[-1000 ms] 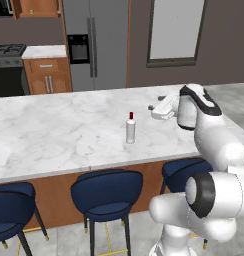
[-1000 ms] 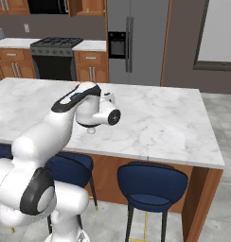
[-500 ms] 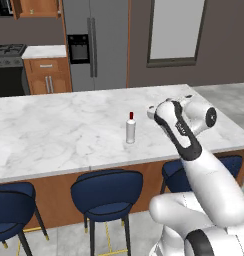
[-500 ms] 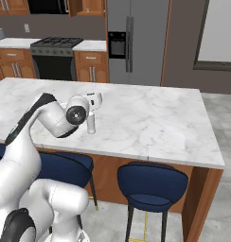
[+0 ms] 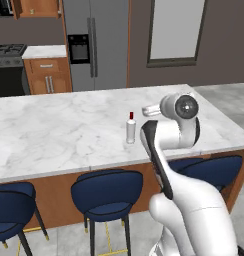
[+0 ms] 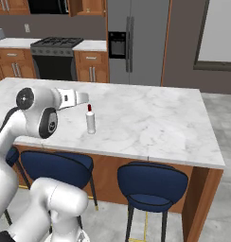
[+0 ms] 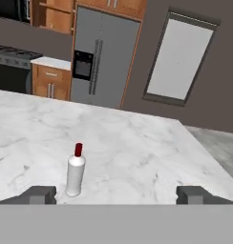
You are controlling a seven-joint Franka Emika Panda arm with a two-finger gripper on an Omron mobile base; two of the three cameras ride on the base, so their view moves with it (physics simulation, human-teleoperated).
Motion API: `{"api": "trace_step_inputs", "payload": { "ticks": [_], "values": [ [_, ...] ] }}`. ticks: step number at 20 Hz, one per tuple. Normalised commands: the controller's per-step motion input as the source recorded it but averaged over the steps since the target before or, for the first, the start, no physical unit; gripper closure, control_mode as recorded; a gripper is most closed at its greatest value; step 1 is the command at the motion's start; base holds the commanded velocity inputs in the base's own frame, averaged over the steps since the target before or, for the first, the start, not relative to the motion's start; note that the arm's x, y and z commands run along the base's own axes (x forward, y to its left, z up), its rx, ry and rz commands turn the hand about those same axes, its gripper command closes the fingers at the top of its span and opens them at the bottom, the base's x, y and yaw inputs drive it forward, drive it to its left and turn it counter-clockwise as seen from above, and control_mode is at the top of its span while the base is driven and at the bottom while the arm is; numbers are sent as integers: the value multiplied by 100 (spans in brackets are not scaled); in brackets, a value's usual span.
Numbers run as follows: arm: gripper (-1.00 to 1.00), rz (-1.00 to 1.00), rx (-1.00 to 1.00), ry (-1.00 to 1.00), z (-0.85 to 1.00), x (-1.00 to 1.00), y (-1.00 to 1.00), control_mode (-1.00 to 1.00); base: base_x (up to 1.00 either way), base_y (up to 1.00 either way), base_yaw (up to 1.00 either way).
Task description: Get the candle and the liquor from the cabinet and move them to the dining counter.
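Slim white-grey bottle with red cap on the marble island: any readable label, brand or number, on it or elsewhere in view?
None readable in these views.
Slim white-grey bottle with red cap: plain body, no label or print visible.
White grey-veined marble island top: veining only, no text.
Grey double-door fridge: its dark dispenser panel shows no legible characters.
Black stove: any knob markings are too small to read.

Even, flat rendered light, soft faint shadows, no glare, slightly coarse detail

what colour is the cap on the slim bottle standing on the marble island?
Red, on the slim white-grey liquor bottle; clearest in the hand view.
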Motion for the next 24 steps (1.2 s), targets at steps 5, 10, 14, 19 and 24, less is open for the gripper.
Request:
{"api": "trace_step_inputs", "payload": {
  "ticks": [5, 10, 14, 19, 24],
  "values": [
    [-100, -27, -7, 30, 71, -45, 0, -100, 0, 0, 0],
    [-100, -19, -8, 22, 38, -55, -7, -100, 0, 0, 0],
    [-100, 0, -2, -15, -13, -81, 0, -100, 0, 0, 0],
    [-100, 2, 11, -34, -23, -100, -1, -100, 0, 0, 0],
    [-100, 2, 21, -17, 11, -75, 0, -100, 0, 0, 0]
  ]
}}
